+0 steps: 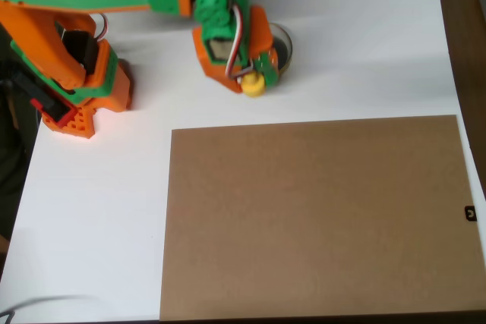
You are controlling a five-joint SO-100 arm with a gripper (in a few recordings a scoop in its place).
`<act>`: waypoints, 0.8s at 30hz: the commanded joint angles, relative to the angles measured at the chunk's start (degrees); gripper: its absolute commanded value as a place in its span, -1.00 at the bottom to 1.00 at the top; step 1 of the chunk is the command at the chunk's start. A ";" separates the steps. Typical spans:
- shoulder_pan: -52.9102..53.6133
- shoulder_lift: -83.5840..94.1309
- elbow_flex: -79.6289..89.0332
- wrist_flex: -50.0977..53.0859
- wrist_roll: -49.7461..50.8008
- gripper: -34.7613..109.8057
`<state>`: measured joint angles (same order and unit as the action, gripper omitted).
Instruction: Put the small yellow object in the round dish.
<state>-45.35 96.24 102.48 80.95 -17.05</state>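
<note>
The small yellow object (253,86) sits at the tip of my orange and green gripper (257,76), which looks shut on it. It hangs just off the lower left rim of the round dish (282,45). That dish has a pale rim and a dark inside. My gripper body covers its left half. I cannot tell how high the yellow piece is above the white table.
A large brown cardboard sheet (315,214) covers the lower right of the white table (364,43). The arm's orange base (76,108) stands at the left. A small black tag (470,213) lies at the sheet's right edge. The table ends at the right.
</note>
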 commanded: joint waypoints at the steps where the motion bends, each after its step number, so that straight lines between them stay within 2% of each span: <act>1: -5.98 0.62 -4.92 0.35 1.32 -0.53; 13: -20.21 0.79 -3.16 -3.87 11.16 -0.53; 24: -19.95 1.67 8.70 -12.22 12.04 -0.53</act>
<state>-65.57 95.10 110.13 69.87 -4.39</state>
